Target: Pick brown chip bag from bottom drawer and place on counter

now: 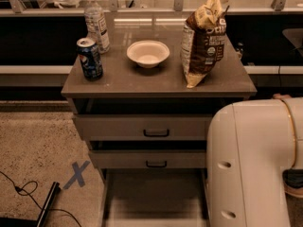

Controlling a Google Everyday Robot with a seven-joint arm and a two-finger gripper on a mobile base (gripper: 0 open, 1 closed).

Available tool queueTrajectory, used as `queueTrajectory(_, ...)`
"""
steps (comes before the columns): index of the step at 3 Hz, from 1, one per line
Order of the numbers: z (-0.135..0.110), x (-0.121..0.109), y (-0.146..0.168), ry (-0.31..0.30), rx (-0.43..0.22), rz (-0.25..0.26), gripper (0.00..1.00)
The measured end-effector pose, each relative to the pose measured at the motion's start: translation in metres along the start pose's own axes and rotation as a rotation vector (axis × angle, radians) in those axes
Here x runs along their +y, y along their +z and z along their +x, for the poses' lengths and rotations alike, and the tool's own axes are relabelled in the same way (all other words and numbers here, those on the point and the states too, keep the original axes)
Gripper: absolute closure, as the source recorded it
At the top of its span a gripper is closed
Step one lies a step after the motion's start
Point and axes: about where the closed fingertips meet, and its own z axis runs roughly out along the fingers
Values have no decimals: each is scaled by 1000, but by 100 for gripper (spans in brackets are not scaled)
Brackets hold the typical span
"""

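The brown chip bag (202, 44) stands on the counter (142, 79) at its right side, leaning slightly, its cream top crumpled and reaching the frame's top edge. The bottom drawer (151, 197) is pulled out below the two upper drawers, and the part of its pale floor that shows holds nothing. My gripper is out of view; only the big white body of my arm (251, 164) fills the lower right, in front of the drawers' right ends.
On the counter also stand a blue soda can (90, 59) at front left, a clear water bottle (96, 22) behind it and a white bowl (148, 53) in the middle. A blue X mark (76, 174) and a black cable (28, 193) lie on the floor at left.
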Motion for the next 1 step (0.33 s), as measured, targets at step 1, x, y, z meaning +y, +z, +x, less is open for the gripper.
queueTrajectory(1, 0, 0, 0, 0, 0, 0, 0)
